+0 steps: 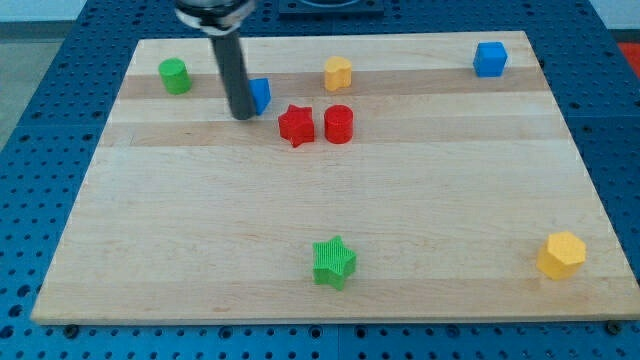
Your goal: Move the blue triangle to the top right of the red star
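Note:
The blue triangle [261,95] lies near the view's top, left of centre, partly hidden behind my rod. The red star [296,125] sits just to its lower right, with a red cylinder [339,124] close on the star's right. My tip [242,115] rests on the board at the triangle's left side, touching or nearly touching it, and to the left of the red star.
A green cylinder [175,76] stands at the top left. A yellow block [338,73] is at top centre. A blue cube [490,59] is at the top right. A green star [333,262] is at bottom centre and a yellow hexagon [561,254] at bottom right.

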Controlling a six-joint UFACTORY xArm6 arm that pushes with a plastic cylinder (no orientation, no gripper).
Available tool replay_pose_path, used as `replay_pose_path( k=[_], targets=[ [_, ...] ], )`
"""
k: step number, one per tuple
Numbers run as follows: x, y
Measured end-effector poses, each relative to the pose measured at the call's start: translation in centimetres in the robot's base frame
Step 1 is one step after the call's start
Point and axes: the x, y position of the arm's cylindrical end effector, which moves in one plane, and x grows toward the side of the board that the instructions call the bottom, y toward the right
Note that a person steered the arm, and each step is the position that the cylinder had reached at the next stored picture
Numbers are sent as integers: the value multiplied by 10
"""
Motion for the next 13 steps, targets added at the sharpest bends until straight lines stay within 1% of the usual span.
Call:
replay_pose_path(
  k=[1,2,4,5,6,7,8,9,11,12,13],
  targets=[
    [0,32],
    [8,24],
    [35,-67],
    [-4,-65],
    [-33,-23],
    [-32,2],
    [-23,11],
    [-9,34],
    [-9,42],
    [-9,18],
    [-8,-22]
  ],
)
